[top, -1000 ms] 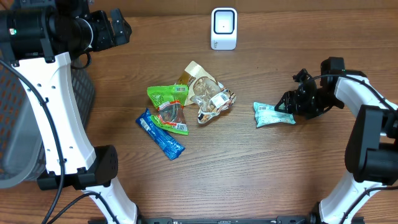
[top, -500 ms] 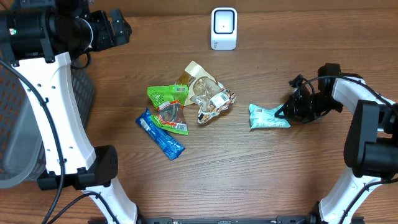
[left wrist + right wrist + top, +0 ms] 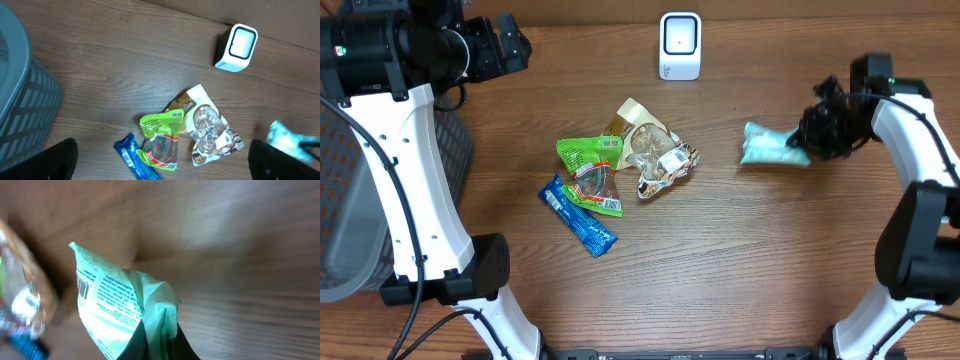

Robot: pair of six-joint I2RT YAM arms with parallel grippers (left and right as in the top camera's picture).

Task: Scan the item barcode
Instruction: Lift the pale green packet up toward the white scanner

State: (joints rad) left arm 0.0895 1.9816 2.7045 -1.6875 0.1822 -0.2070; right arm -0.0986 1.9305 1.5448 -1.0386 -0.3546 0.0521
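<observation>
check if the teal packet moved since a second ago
Yes. The teal packet, held by the right gripper, has shifted up the overhead view, closer to level with the white scanner, and slightly right.

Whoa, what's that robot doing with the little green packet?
The right claw is shut on the mint-green packet, holding it to the right of the white scanner, not yet in front of it. The other snacks lie in a pile mid-table. The left claw hangs open near the grey basket, holding nothing.
</observation>
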